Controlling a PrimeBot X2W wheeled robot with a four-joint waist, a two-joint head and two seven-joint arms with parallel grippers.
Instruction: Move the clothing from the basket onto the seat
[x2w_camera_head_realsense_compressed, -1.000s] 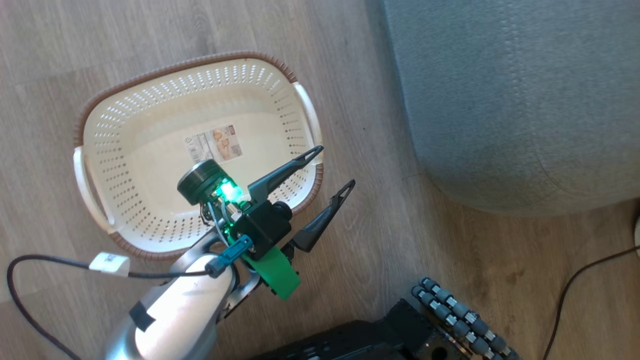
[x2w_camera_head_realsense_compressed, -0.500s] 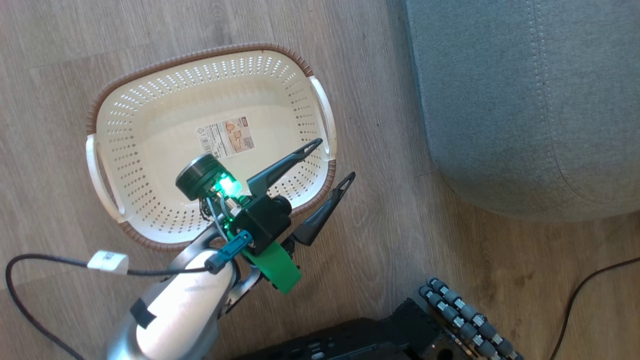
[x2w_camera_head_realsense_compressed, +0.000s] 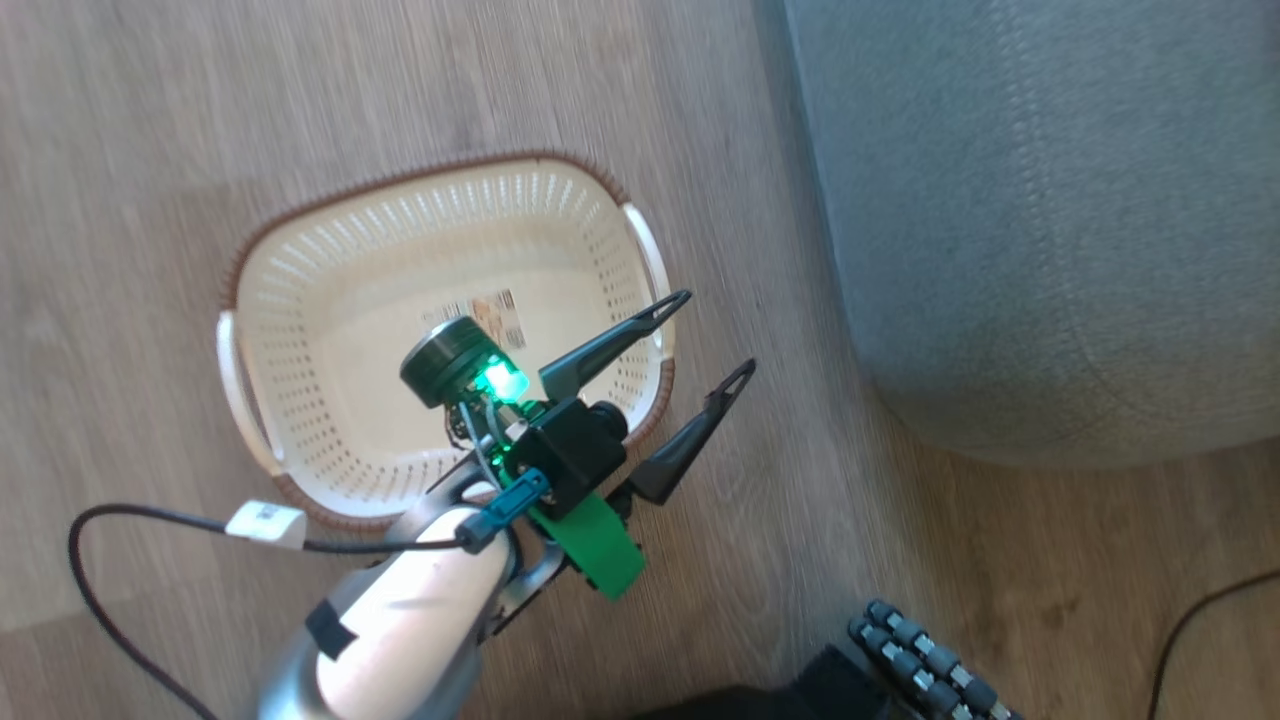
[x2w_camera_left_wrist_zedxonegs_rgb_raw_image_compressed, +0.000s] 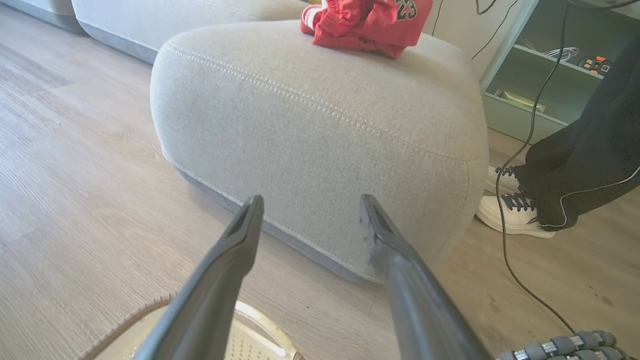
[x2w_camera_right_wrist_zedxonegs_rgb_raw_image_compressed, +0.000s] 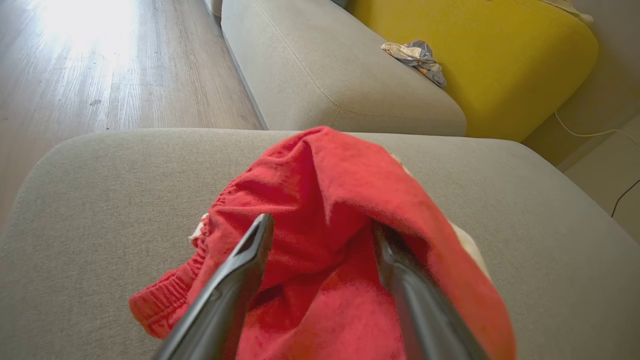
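At the bottom of the right wrist view, the right gripper (x2w_camera_right_wrist_zedxonegs_rgb_raw_image_compressed: 322, 225) has its fingers spread apart. The red clothing (x2w_camera_right_wrist_zedxonegs_rgb_raw_image_compressed: 320, 190) is bunched between them, and one fold lies over the tip of the right-hand finger. The clothing rests on the seat (x2w_camera_right_wrist_zedxonegs_rgb_raw_image_compressed: 100, 200), which spans the middle of the frame. Behind it, at upper middle, is another grey cushion (x2w_camera_right_wrist_zedxonegs_rgb_raw_image_compressed: 340, 85). At upper right is a yellow cushion (x2w_camera_right_wrist_zedxonegs_rgb_raw_image_compressed: 490, 55) with a crumpled rag (x2w_camera_right_wrist_zedxonegs_rgb_raw_image_compressed: 415, 55) beside it.

In the head view, a pale forearm rises from the lower left with a tagged cable (x2w_camera_right_wrist_zedxonegs_rgb_raw_image_compressed: 190, 273) looping off it.

The left gripper (x2w_camera_head_realsense_compressed: 712, 330) sits at centre, its fingers wide apart with nothing between them. The upper finger is over the right edge of the basket (x2w_camera_head_realsense_compressed: 330, 240) and the lower one is over the floor (x2w_camera_head_realsense_compressed: 150, 120). The basket stands on the floor at centre left, with a paper label (x2w_camera_head_realsense_compressed: 490, 310) on its bottom. The seat fills the upper right, apart from the basket.

In the left wrist view, the two fingers point up from the bottom edge at the seat's rounded front. The basket's rim shows at lower left. The clothing lies on top of the seat at the top centre of the frame, and some lettering on it is visible. At the right edge, beside the seat, are a person's white shoes (x2w_camera_left_wrist_zedxonegs_rgb_raw_image_compressed: 510, 212) and a dark trouser leg (x2w_camera_left_wrist_zedxonegs_rgb_raw_image_compressed: 585, 150). A shelf (x2w_camera_left_wrist_zedxonegs_rgb_raw_image_compressed: 530, 80) stands behind them at upper right.
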